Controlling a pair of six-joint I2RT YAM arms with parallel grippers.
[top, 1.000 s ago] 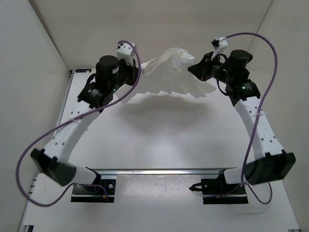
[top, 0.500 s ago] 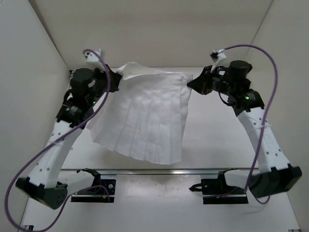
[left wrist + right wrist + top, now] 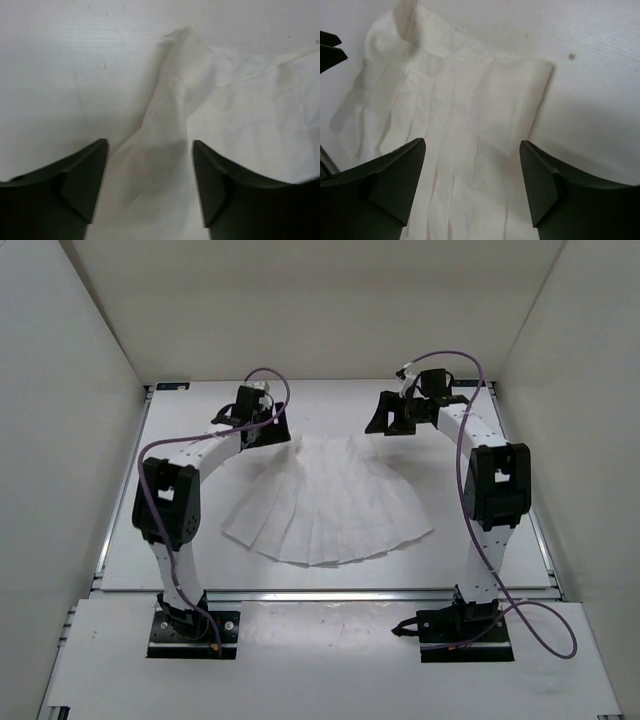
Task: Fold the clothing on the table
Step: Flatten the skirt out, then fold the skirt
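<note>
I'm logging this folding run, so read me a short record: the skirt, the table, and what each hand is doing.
skirt: white, pleated, spread flat in a fan, waist on the far side, hem on the near side
fold: not yet begun
table: white, skirt near its middle
left hand: open, at the waist's left end, holding nothing
right hand: open, at the waist's right end, holding nothing

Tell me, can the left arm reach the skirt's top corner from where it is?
Probably yes: the left gripper hangs open just above that corner of the skirt, and nothing lies between them.
</note>
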